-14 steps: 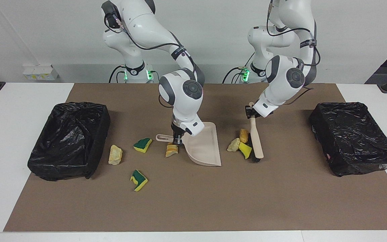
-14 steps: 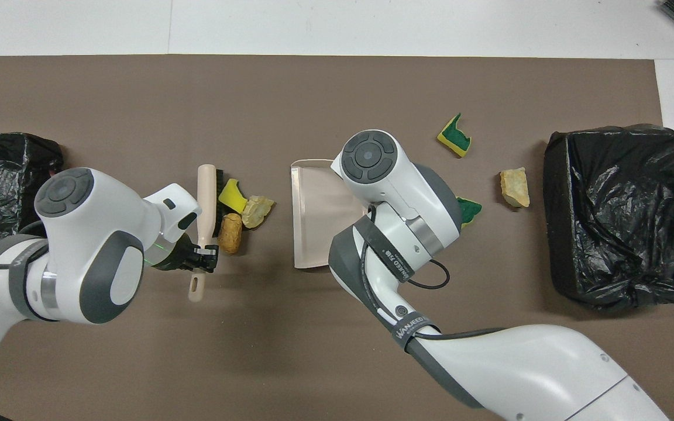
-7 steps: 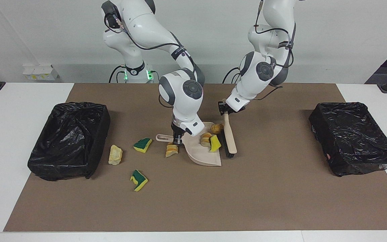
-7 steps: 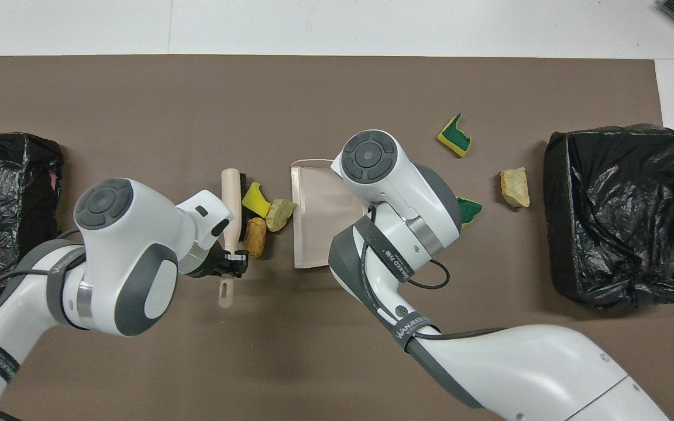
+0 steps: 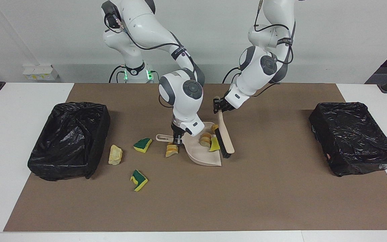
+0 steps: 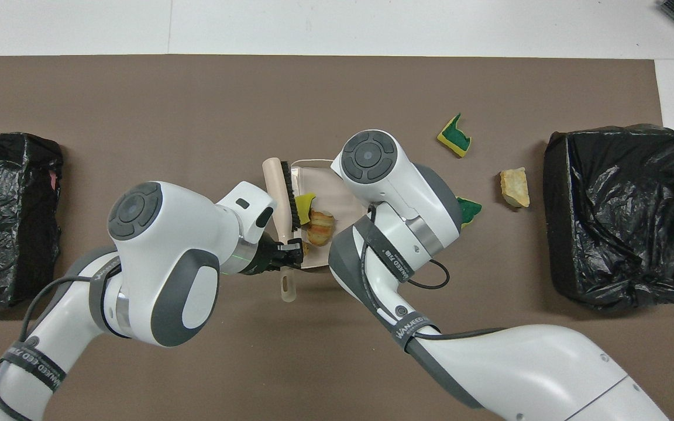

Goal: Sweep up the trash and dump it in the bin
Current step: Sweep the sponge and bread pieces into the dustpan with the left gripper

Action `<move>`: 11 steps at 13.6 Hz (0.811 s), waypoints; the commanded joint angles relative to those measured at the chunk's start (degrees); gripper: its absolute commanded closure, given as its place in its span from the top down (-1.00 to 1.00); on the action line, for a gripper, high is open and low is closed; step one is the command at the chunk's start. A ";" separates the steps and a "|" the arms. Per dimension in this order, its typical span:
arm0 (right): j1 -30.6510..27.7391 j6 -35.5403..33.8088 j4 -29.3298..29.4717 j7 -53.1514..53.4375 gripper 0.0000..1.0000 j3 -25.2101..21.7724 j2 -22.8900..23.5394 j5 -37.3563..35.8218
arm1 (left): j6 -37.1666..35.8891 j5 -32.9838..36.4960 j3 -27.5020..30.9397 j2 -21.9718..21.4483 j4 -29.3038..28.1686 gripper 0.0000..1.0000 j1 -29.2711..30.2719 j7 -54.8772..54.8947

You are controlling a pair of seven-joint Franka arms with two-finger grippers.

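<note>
Two white robot arms work over a brown mat [image 5: 281, 188] on a white table [image 5: 15, 111]. At the middle of the mat lies a beige dustpan [image 5: 204, 150]. The right gripper [image 5: 177, 138] is clamped on the dustpan's handle, holding it flat on the mat. The left gripper [image 5: 221, 106] grips the handle of a beige brush [image 5: 225, 136], whose dark bristles rest at the dustpan's open edge. Three scraps sit in the dustpan against the bristles: a yellow sponge piece [image 5: 215, 145] and two bread-like chunks [image 5: 206, 139]. Another bread chunk [image 5: 171, 150] lies beside the dustpan's handle, under the right gripper. Toward the right arm's end from the dustpan lie two green-and-yellow sponge pieces [image 5: 142, 145] [image 5: 138, 179] and a pale chunk [image 5: 115, 155], then a bin lined in black plastic [image 5: 69, 139]. A second black-lined bin [image 5: 353, 137] sits toward the left arm's end.
</note>
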 commanded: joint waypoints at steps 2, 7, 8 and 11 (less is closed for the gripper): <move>-0.34 0.37 -2.99 0.52 -1.00 0.45 -1.78 -0.17 | -11.93 -0.27 0.20 -3.71 -0.87 -1.00 4.54 -8.12; -0.34 0.37 -3.35 0.44 -1.00 0.45 -1.96 -0.17 | -7.32 -0.09 -0.41 -10.58 -14.57 -1.00 1.14 -8.83; -0.34 0.46 -3.26 0.44 -1.00 0.45 -2.04 -0.17 | -5.21 -0.18 -0.41 -10.14 -15.10 -1.00 0.08 -8.83; -0.34 0.37 -3.35 0.44 -1.00 0.45 -2.04 -0.17 | -0.03 -0.18 -0.41 -8.56 -15.20 -1.00 -2.82 -7.87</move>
